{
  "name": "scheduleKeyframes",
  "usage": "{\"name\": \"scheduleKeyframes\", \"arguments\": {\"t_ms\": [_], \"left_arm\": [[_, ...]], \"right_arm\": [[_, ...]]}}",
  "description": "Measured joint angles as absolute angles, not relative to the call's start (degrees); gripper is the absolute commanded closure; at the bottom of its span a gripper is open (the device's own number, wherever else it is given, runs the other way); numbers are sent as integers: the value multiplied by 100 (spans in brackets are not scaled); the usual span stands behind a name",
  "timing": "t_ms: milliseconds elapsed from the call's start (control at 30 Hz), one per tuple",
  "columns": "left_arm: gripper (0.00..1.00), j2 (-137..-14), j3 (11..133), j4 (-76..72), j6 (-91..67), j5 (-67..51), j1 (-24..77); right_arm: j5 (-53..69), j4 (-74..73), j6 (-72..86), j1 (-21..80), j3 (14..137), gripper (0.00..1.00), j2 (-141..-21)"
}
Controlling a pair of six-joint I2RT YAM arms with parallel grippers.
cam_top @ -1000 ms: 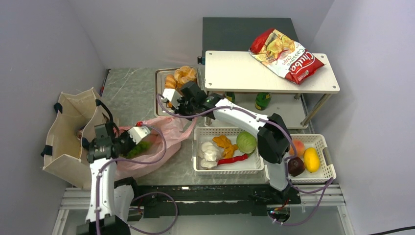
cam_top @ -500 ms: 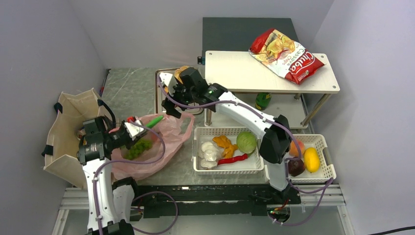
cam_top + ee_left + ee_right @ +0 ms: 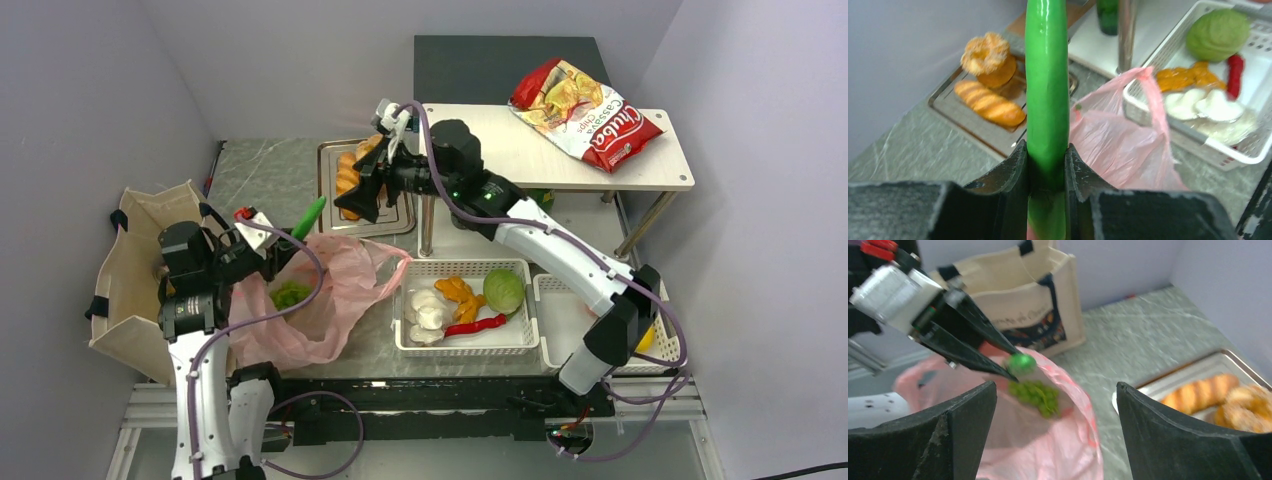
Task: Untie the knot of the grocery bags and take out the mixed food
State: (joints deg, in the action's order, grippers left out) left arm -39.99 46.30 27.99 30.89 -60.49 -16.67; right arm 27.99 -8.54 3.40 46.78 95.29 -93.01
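The big beige cloth tote with dark straps (image 3: 130,265) stands at the left. The thin pink plastic bag (image 3: 345,285) lies beside it. Upper middle, the right gripper (image 3: 362,198) is wide and empty. The left gripper (image 3: 1047,152) pinches the long green vegetable (image 3: 1047,75) above the bag, which has green grapes (image 3: 290,294) inside.

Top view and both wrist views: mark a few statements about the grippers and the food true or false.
1. The left gripper is shut on the long green vegetable. True.
2. The right gripper is shut. False: its jaws stand open, holding nothing.
3. The green grapes lie inside the pink bag. True.
4. The cabbage lies in the pink bag. False: it lies in the white basket.
5. The red chips bag lies on the white shelf. True.
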Motion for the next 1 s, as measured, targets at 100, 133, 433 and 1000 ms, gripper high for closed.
{"name": "scheduleKeyframes", "arguments": {"t_ms": [100, 133, 433, 1000], "left_arm": [[97, -3957, 4681, 2451, 2615, -6003, -1280], [97, -3948, 4707, 2338, 2458, -5983, -1129], [99, -3883, 4816, 1612, 1356, -5708, -655], [18, -3874, 5439, 2821, 1806, -5168, -591]], "right_arm": [[2891, -318, 718, 4888, 9535, 16, -9400], [2899, -172, 836, 4952, 9557, 18, -9478], [2910, 346, 1575, 5142, 9872, 47, -10210], [2801, -816, 843, 4591, 9957, 100, -8871]]}}
